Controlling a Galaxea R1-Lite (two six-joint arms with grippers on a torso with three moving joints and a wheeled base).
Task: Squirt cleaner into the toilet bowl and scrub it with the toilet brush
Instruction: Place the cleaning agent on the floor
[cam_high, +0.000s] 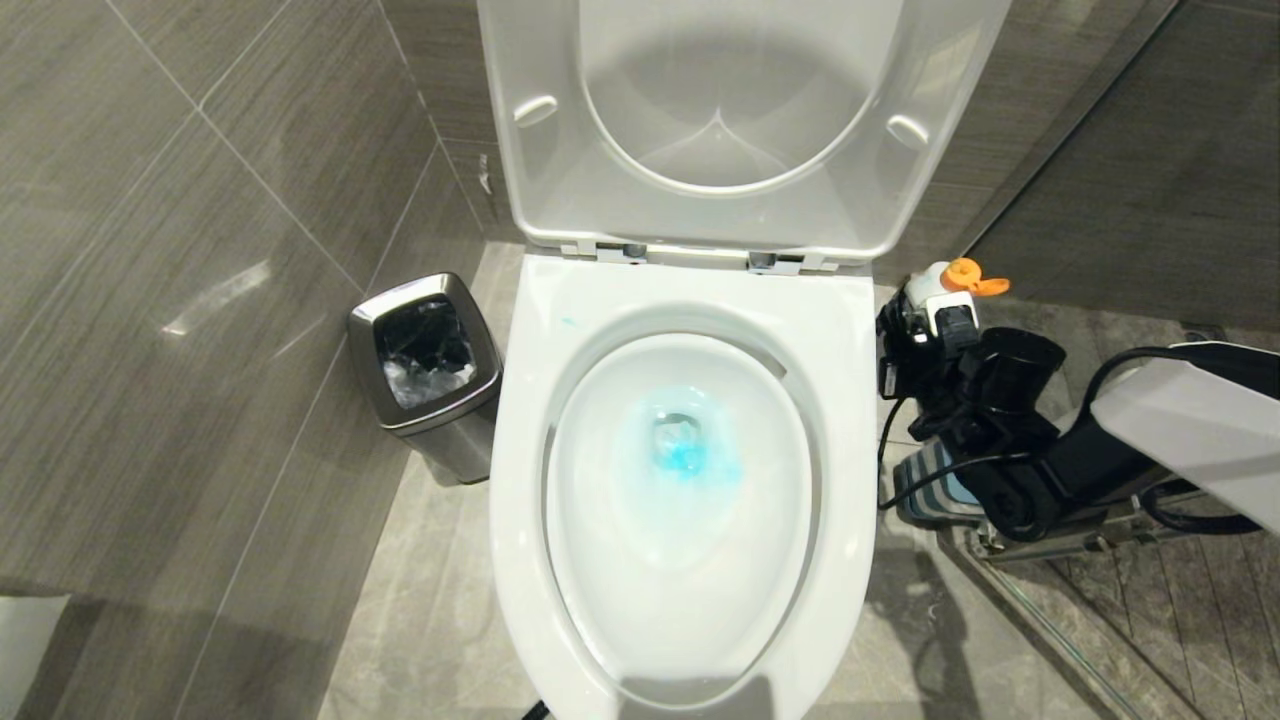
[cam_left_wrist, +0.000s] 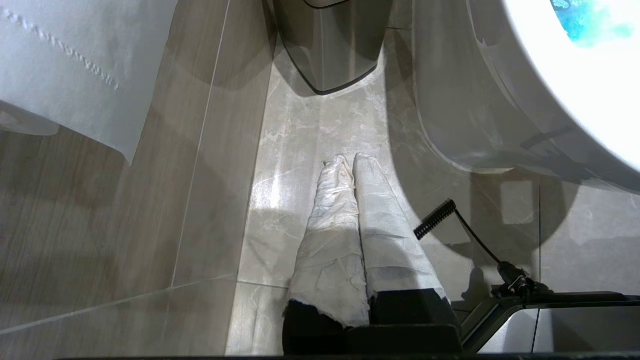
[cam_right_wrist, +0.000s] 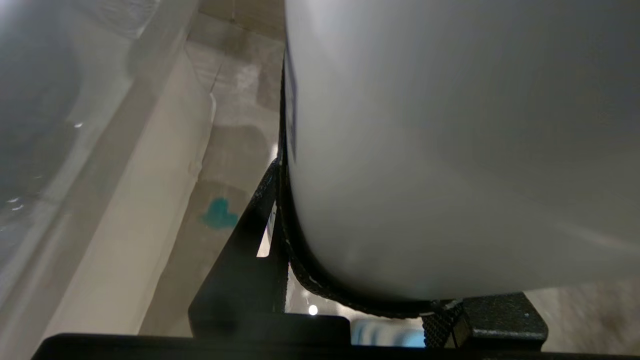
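Note:
The white toilet bowl (cam_high: 845, 420) stands open, seat and lid (cam_high: 560, 170) raised. Turquoise cleaner (cam_high: 688, 452) tints the water, and a small teal spot (cam_high: 568, 322) sits on the rim. My right gripper (cam_high: 935, 335) is beside the bowl's right side, shut on a white bottle (cam_high: 928, 298) with an orange cap. In the right wrist view that bottle (cam_right_wrist: 450, 150) fills the space between the black fingers (cam_right_wrist: 240, 260). My left gripper (cam_left_wrist: 350, 159), wrapped in white tape, hangs shut and empty over the floor left of the bowl. The toilet brush is hidden.
A square steel bin (cam_high: 425, 365) stands on the floor left of the toilet, near the tiled wall. A blue-and-grey holder (cam_high: 935, 485) sits low behind my right arm, by a metal floor rail (cam_high: 1060, 545). White paper (cam_left_wrist: 75, 60) hangs on the left wall.

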